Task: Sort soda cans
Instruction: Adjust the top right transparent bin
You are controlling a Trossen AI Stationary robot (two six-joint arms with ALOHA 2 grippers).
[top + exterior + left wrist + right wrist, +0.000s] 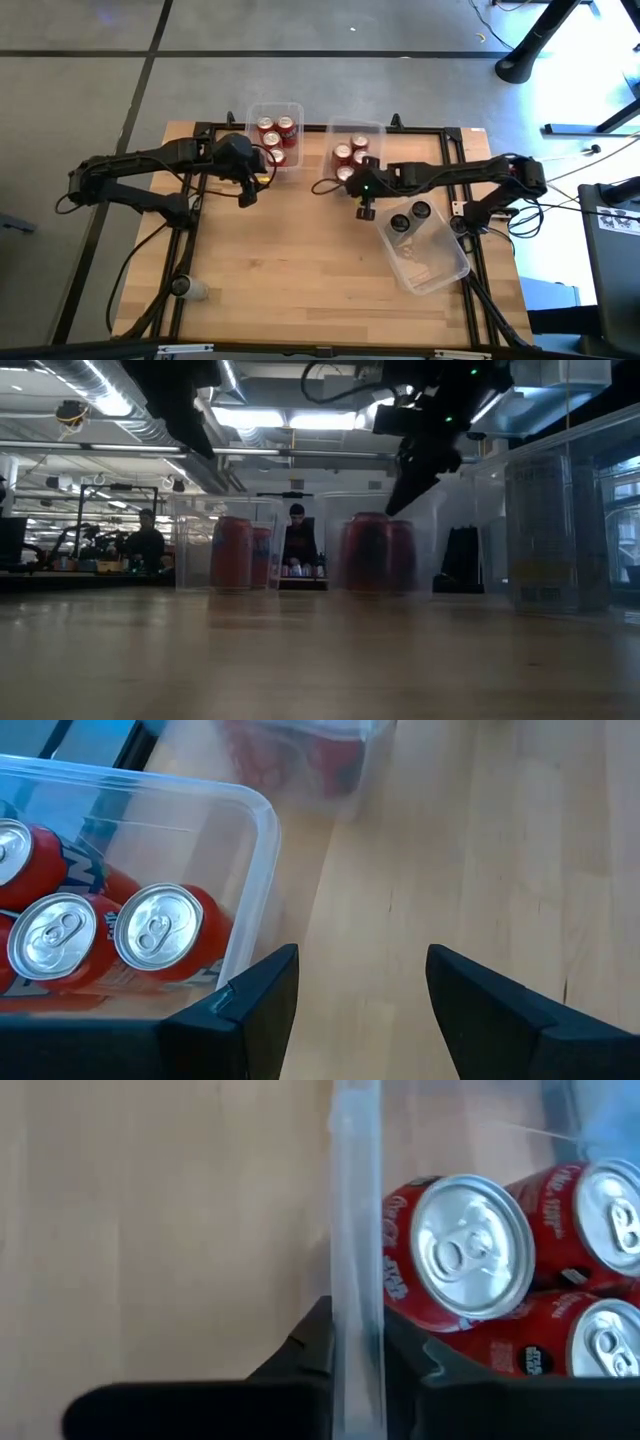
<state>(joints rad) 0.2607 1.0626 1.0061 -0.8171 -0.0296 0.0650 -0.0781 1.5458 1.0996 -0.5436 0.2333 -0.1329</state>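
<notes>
Leftmost, the left gripper [248, 190] hangs with fingers parted and empty just beside the left bin [262, 112], which holds red soda cans [275, 139]. The right gripper [363, 196] is pinched on the near wall of the middle bin [368, 128], seemingly, more red cans inside. Two dark cans [409, 217] sit in the right bin [440, 270].

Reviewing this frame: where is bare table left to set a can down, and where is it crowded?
Free: the wide front half of the table, left of the tilted bin. Crowded: the far edge, where the left bin, middle bin, left gripper and right gripper cluster.
</notes>
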